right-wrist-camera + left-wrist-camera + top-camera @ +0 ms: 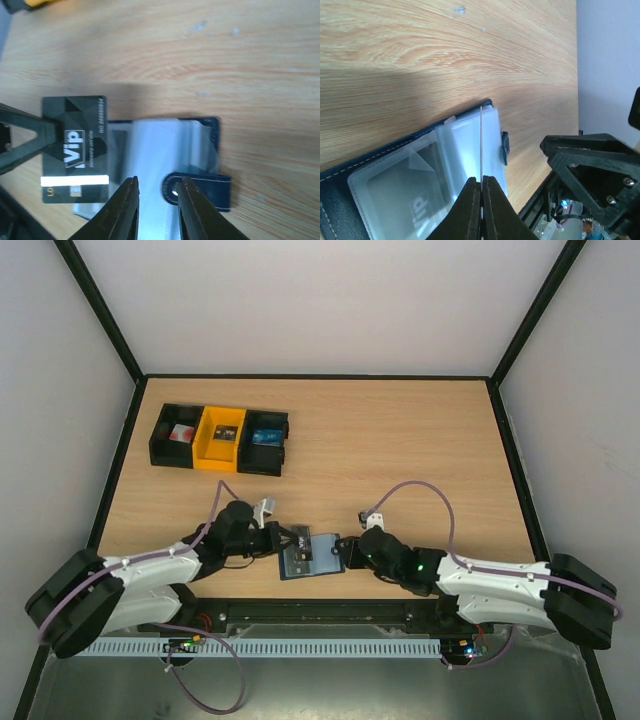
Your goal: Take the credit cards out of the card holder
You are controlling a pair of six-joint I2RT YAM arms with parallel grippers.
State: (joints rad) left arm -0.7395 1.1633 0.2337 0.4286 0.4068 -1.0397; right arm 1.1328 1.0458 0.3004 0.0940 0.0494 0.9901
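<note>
The dark navy card holder (318, 565) lies open near the table's front edge, with its clear sleeves up; it also shows in the right wrist view (212, 135) and the left wrist view (337, 200). My left gripper (290, 538) is shut on a dark "Vip" credit card (75, 150), held edge-on between its fingers (481, 145) and sticking out past the holder's back edge. My right gripper (158, 181) is open just above the sleeves, one finger beside the closing tab (210, 192). Another "Vip" card shows in the left sleeve.
Three small bins stand in a row at the back left: black (174, 436), yellow (220, 438) and black (265, 442), each with something small inside. The table's front rail (320, 612) lies just in front of the holder.
</note>
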